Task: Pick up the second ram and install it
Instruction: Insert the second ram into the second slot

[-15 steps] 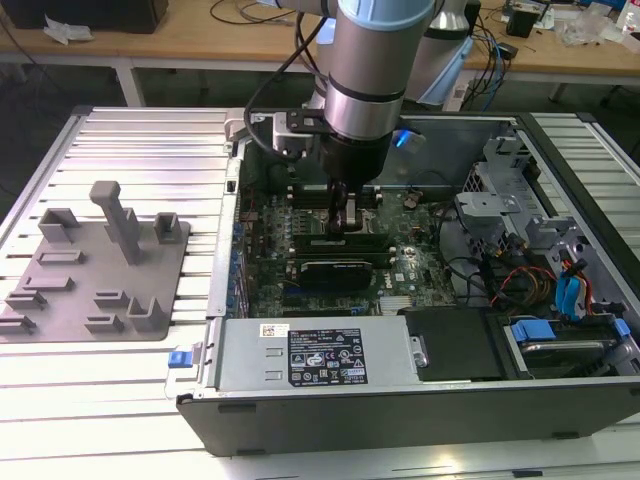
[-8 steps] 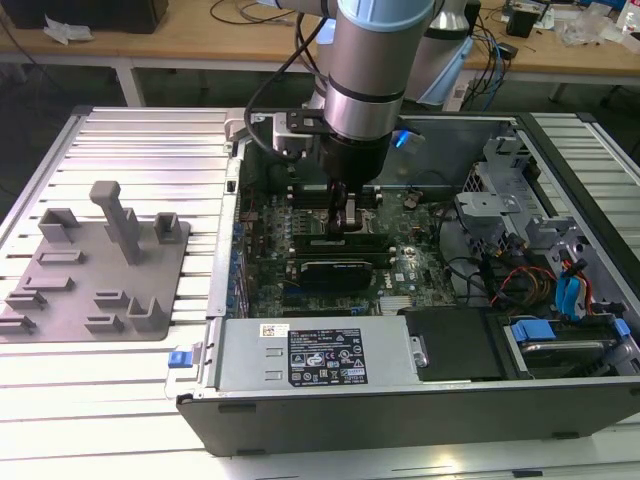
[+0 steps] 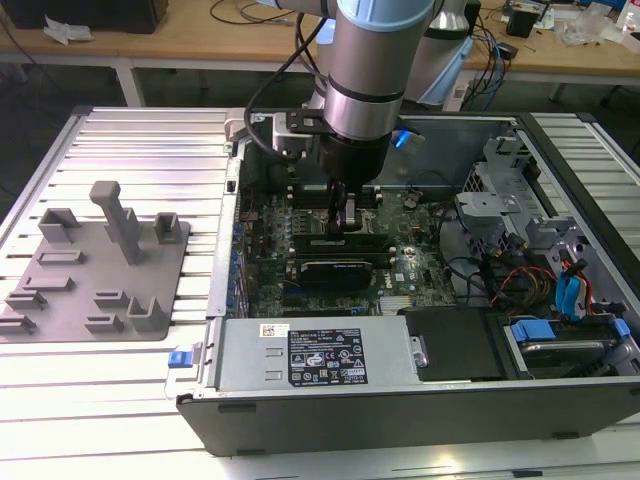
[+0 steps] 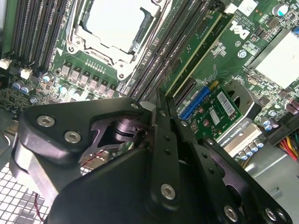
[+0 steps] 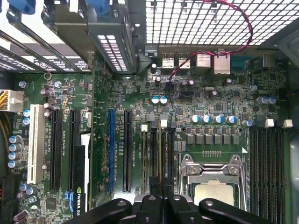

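Observation:
In the exterior view my gripper reaches down into the open computer case, over the memory slots beside the CPU socket. The second ram, a thin green stick seen edge-on, stands in a slot with a white clip at its far end. My gripper straddles it, the two black fingers pressed close on its thin edge. In the second wrist view the green stick runs along the black slots right up to the gripper.
A black expansion card lies just in front of the slots. The power supply fills the case's near side, with drive cages and cables on the exterior view's right. A grey fixture plate sits on the table to the exterior view's left.

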`<state>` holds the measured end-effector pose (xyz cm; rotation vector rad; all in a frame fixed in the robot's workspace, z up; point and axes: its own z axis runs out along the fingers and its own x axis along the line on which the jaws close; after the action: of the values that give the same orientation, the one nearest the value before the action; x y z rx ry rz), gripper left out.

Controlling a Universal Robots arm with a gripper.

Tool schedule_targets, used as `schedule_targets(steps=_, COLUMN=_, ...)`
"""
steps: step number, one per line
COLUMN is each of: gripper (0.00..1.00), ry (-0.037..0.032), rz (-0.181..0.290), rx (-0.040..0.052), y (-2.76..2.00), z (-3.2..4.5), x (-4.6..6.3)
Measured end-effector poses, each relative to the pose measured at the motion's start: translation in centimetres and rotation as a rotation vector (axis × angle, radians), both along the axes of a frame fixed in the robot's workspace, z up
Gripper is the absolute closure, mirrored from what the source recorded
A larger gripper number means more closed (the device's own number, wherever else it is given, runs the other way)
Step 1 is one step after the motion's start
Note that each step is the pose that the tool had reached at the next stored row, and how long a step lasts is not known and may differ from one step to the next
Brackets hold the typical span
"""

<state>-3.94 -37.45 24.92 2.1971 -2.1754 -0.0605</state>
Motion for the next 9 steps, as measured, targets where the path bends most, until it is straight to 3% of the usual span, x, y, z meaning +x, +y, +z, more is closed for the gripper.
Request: schedule_targets(steps=9, gripper=0.91, ry=0.0002, rz=0.000, rx=0.0000, y=0.00, z=-0.27, x=0.50)
